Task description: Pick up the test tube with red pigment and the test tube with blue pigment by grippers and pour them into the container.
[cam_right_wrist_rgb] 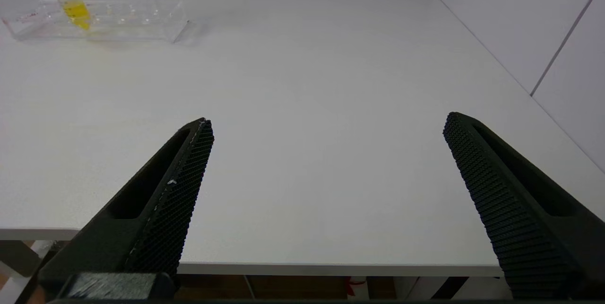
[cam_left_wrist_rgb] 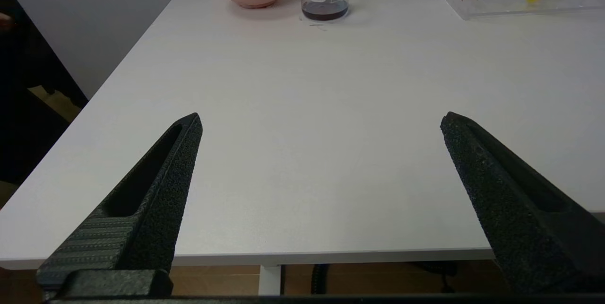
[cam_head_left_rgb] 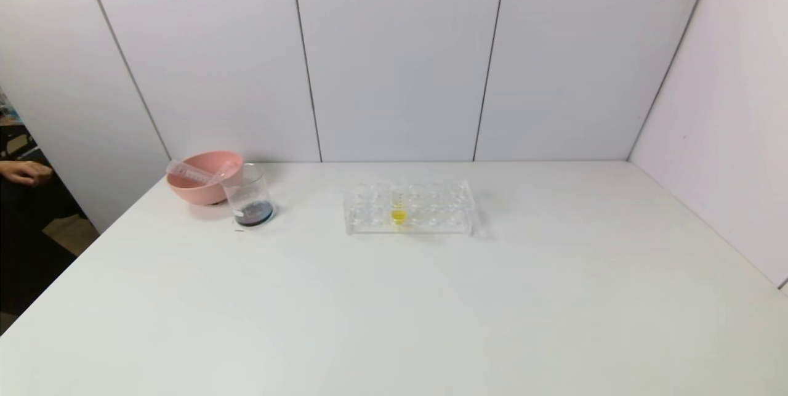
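The container [cam_head_left_rgb: 251, 196] stands on the white table [cam_head_left_rgb: 394, 297] toward its far left part, a clear beaker with a shallow layer of dark liquid at its bottom; in the left wrist view the liquid looks dark reddish-brown [cam_left_wrist_rgb: 324, 10]. Just beside it, on the side nearer the wall, sits a pink bowl [cam_head_left_rgb: 203, 177], and a clear emptied tube [cam_head_left_rgb: 191, 172] lies slanted across the bowl's rim; whether this was the red or the blue one cannot be told. To the right of the container, apart from it, a clear tube rack [cam_head_left_rgb: 409, 208] rests on the table and holds one tube with yellow liquid [cam_head_left_rgb: 398, 214] standing in it. The left gripper [cam_left_wrist_rgb: 321, 122] hangs at the near edge of the table with its two black fingers spread wide and nothing between them. The right gripper [cam_right_wrist_rgb: 328, 126] is likewise at the near edge, fingers wide apart and holding nothing.
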